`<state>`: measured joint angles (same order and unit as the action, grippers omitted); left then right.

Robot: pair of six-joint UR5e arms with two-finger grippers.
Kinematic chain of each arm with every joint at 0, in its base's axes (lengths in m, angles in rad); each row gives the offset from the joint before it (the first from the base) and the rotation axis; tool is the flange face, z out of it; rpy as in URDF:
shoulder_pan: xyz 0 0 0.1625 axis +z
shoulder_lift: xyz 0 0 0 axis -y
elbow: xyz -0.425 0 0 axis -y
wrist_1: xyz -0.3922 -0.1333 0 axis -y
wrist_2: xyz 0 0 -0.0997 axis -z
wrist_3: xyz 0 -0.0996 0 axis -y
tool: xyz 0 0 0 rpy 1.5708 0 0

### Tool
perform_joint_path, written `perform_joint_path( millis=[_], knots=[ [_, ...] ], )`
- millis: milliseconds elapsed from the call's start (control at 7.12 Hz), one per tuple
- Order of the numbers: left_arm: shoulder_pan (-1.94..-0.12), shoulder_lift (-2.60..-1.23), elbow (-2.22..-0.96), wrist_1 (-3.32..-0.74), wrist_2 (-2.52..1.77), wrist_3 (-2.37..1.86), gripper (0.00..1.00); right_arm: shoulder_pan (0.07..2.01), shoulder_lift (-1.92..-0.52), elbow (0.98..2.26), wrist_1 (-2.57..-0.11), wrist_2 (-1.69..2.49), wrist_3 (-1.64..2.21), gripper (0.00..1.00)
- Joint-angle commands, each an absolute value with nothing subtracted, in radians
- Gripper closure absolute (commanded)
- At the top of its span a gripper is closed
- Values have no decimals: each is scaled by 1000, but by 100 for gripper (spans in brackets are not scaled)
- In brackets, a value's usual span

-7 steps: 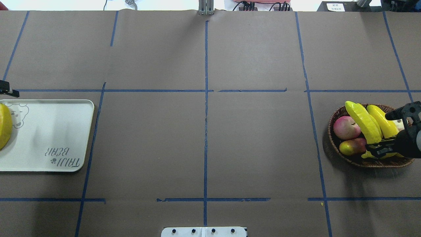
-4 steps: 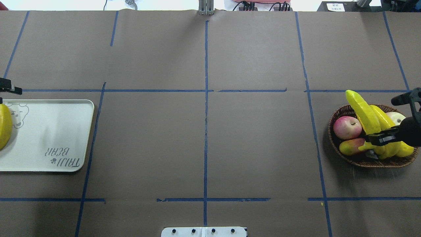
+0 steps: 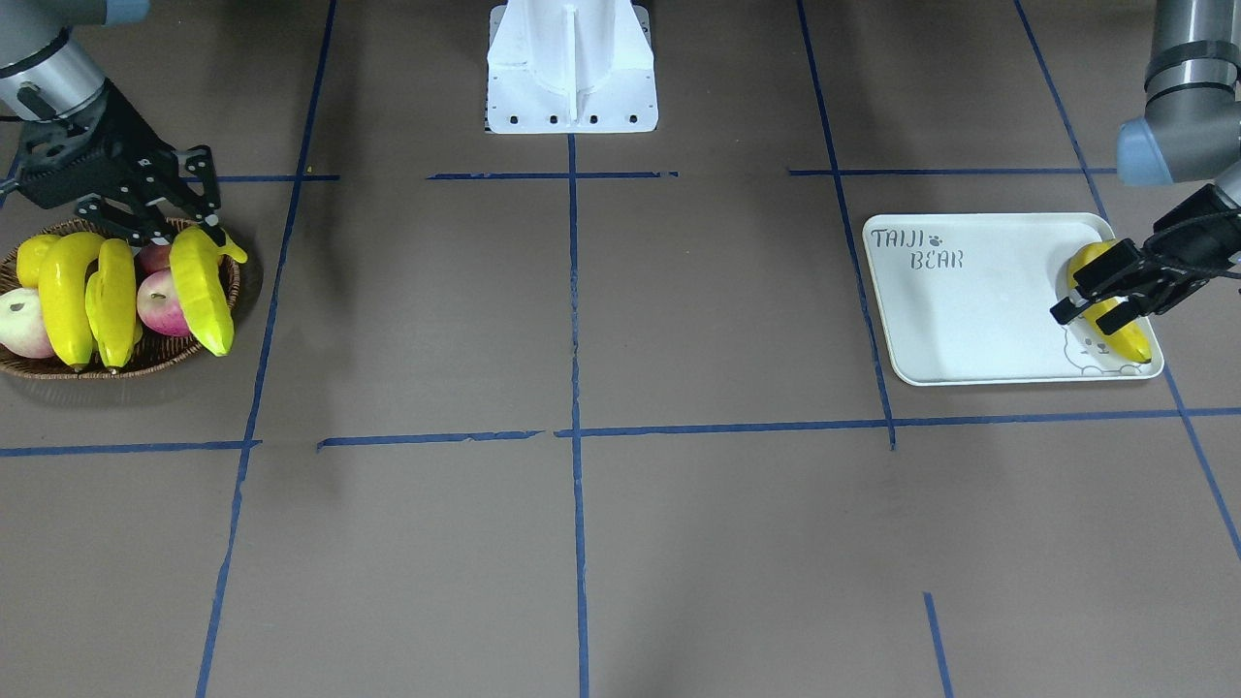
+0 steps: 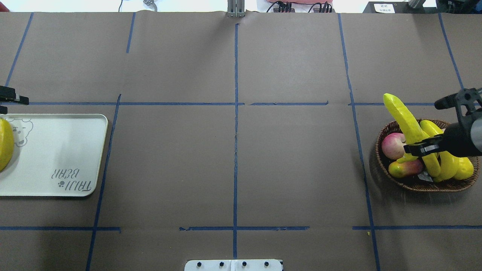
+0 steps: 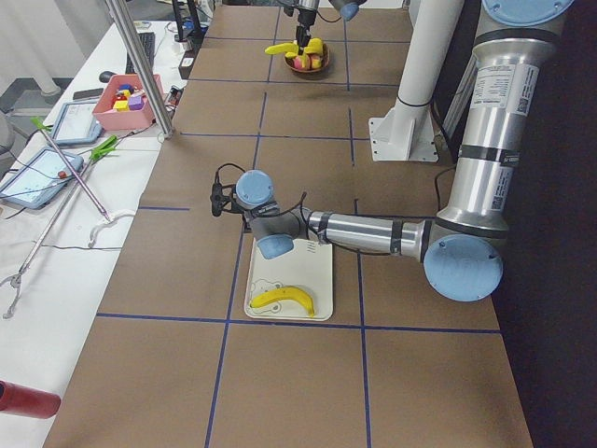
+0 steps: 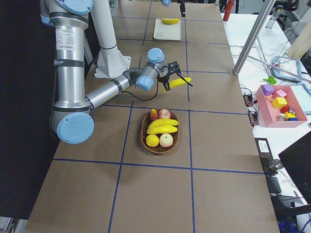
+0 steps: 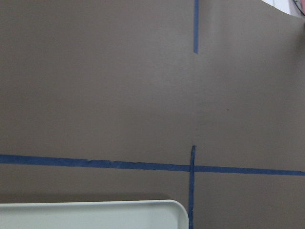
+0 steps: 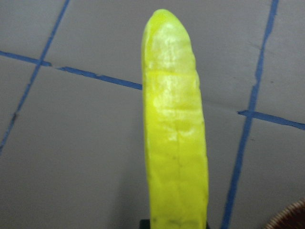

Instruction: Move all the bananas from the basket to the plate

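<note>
My right gripper (image 4: 418, 147) is shut on a yellow banana (image 4: 403, 118) and holds it in the air over the far-left part of the brown wicker basket (image 4: 425, 186). It also shows in the front view (image 3: 184, 225), with the held banana (image 3: 206, 291) hanging down, and this banana fills the right wrist view (image 8: 174, 143). Two more bananas (image 3: 63, 301) (image 3: 114, 302) lie in the basket (image 3: 145, 368). A fourth banana (image 3: 1125, 339) lies on the white plate (image 3: 970, 320) by the bear drawing. My left gripper (image 3: 1100, 291) is open and empty above that banana.
The basket also holds a red apple (image 4: 391, 145), a red-yellow mango (image 4: 404, 168), a pale round fruit (image 3: 19, 325) and a small yellow fruit (image 3: 29, 254). The robot's white base (image 3: 572, 68) stands mid-table. Blue tape lines cross the brown table cover (image 4: 233, 150).
My right gripper has lifted the banana up out of the basket and carried it a little to the left. My left gripper has shifted slightly at the view's left edge.
</note>
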<state>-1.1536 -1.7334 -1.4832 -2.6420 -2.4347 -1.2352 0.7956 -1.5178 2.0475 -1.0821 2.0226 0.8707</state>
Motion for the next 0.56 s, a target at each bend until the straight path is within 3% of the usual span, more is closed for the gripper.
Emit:
perform_joint_path(
  millis=[0,421],
  knots=[
    [-1056,-1875,-1482,-2643,-2428,-1480,0,694,-1297,1940,-1085,1936,1043,99],
    [-909,-2072,-1483,-2642,-2346,-1695,0,592,-1010,1763,-1085,1840,1191,99]
  ],
)
